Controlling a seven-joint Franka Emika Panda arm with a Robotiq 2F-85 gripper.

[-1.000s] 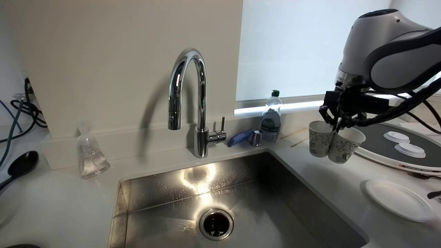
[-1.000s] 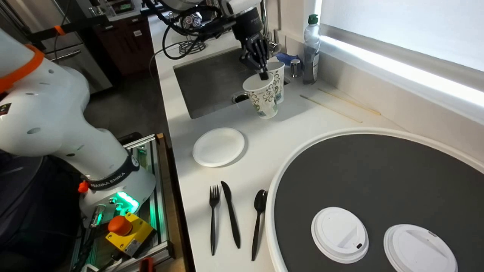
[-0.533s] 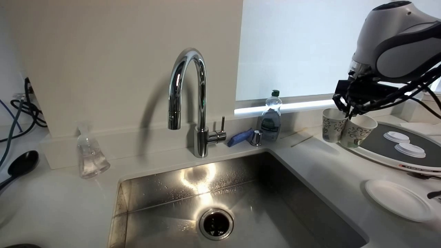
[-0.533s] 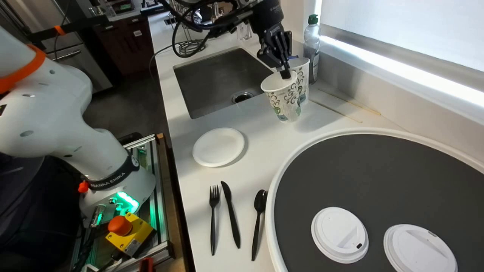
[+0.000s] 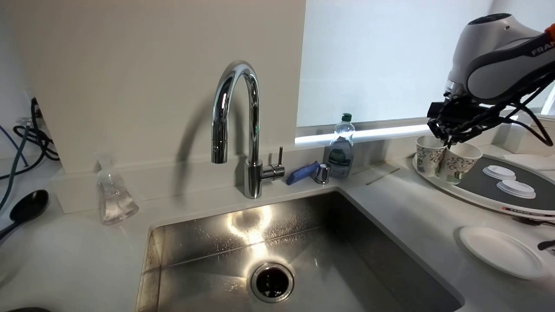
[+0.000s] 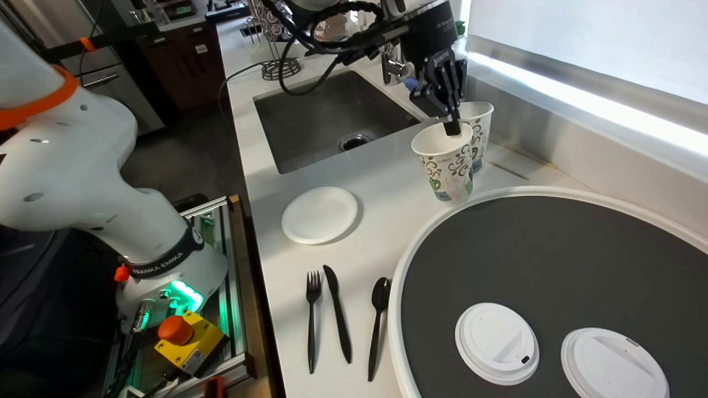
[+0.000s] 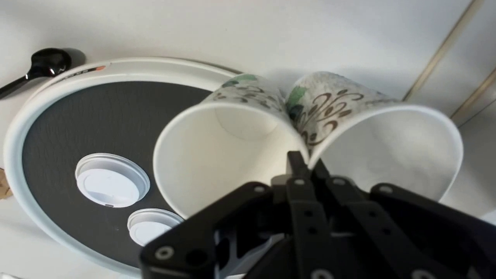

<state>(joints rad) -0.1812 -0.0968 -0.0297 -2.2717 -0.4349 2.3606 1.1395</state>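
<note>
My gripper (image 7: 309,164) is shut on the touching rims of two white paper cups with a brown and green pattern, one fingertip inside each cup. In the wrist view one cup (image 7: 221,151) opens to the left and the other cup (image 7: 395,151) to the right; both look empty and tilt apart. In an exterior view, the nearer cup (image 6: 445,171) and the farther cup (image 6: 482,130) hang from the gripper (image 6: 452,126) at the far edge of a round dark tray with a white rim (image 6: 395,320). I cannot tell whether their bottoms touch anything.
Two white lids (image 6: 498,342) lie on the tray. A white plate (image 6: 319,215), a black fork (image 6: 311,320), knife (image 6: 338,315) and spoon (image 6: 379,304) lie on the counter. A sink (image 5: 347,277), faucet (image 5: 253,117), soap bottle (image 5: 341,151) and thin sticks (image 6: 511,171) are nearby.
The gripper has carried both cups away from the sink side towards the round tray. They rose at first, then came a little lower in the last half second. The grip stayed shut.
</note>
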